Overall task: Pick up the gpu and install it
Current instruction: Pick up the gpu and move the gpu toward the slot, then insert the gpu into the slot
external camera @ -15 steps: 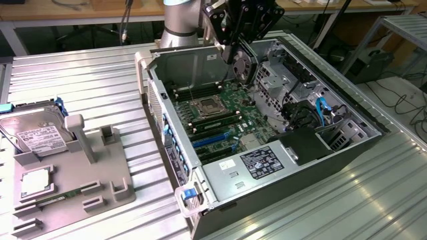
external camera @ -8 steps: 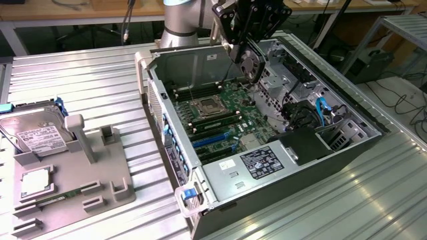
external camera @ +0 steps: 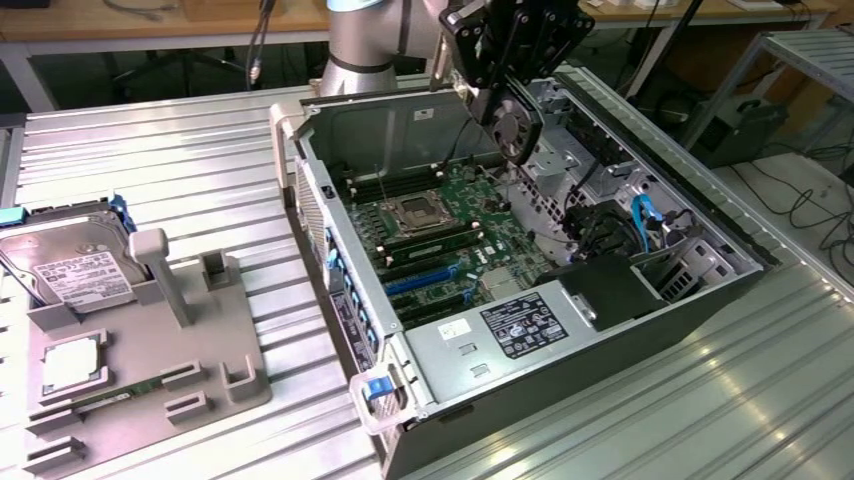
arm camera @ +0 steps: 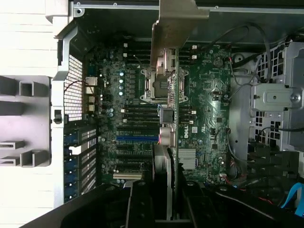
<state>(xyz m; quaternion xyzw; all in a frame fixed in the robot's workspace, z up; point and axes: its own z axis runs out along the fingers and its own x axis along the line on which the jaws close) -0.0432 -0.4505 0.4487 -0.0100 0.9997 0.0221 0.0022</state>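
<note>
Gripper [external camera: 497, 90]: black, two fingers, on the end of a grey arm [external camera: 360, 40], clamped on the gpu from above.

Gpu [external camera: 510, 125]: held on edge in the air, hanging over the open computer case and clear of the board below. Thin flat card; black cooler on one face with a round fan [external camera: 506, 118] turned toward the exterior view's left. From the wrist view it is seen edge-on as a narrow strip, with a bent silver bracket [arm camera: 178, 23] at the end farthest from the fingers.

Motherboard [external camera: 441, 225]: dark green, lying flat in the floor of the case under the card. Square silver processor socket [external camera: 411, 213]; blue slots [external camera: 420, 275] beside black ones.

Computer case [external camera: 587, 380]: grey metal, lying on its side, side panel off, blue cables [external camera: 645, 222] toward the exterior view's right.

Table [external camera: 174, 170]: ribbed metal, under everything.

Tray [external camera: 200, 385]: grey, with upright holders, well apart from the case at the exterior view's left; a silver hard drive [external camera: 74, 265] with a white label rests at its far end.
</note>
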